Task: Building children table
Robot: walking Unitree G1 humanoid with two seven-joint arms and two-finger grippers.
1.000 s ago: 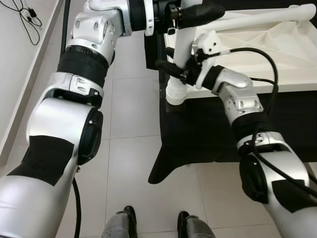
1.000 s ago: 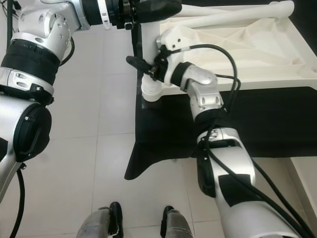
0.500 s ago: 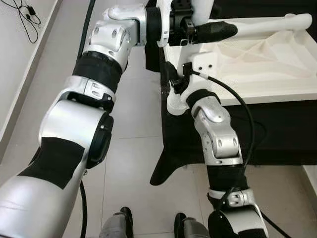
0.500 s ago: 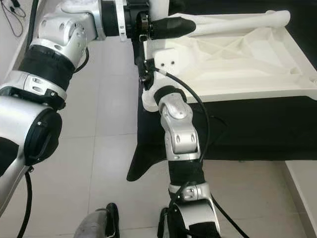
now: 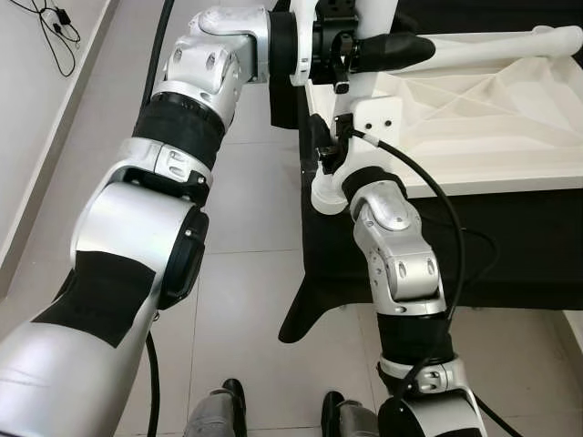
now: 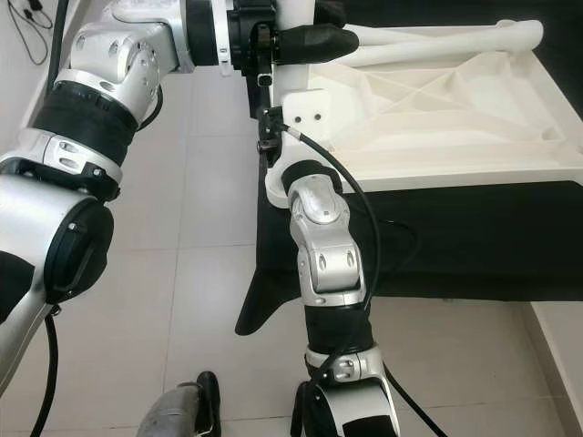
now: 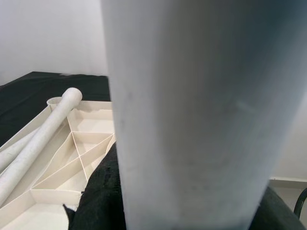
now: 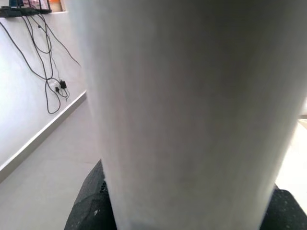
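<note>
Table leg [image 5: 330,187] — a white tube standing upright at the near-left corner of the upturned white tabletop [image 5: 474,118], which lies underside-up on a black cloth [image 5: 510,237]. Left arm reaches forward and bends across to the right, its gripper [image 5: 387,53] clamped on the leg high up, black fingers wrapping the tube. Right arm rises almost straight up from below, elbow tucked, its gripper [image 5: 321,150] closed around the same leg lower down, just above the flared foot socket. Both wrist views show the white tube pressed close between dark fingers. Inside the tabletop's ribbed underside — a second leg [image 5: 492,45] lies loose along the far edge. Pale tiled floor [image 5: 237,209] beneath.
</note>
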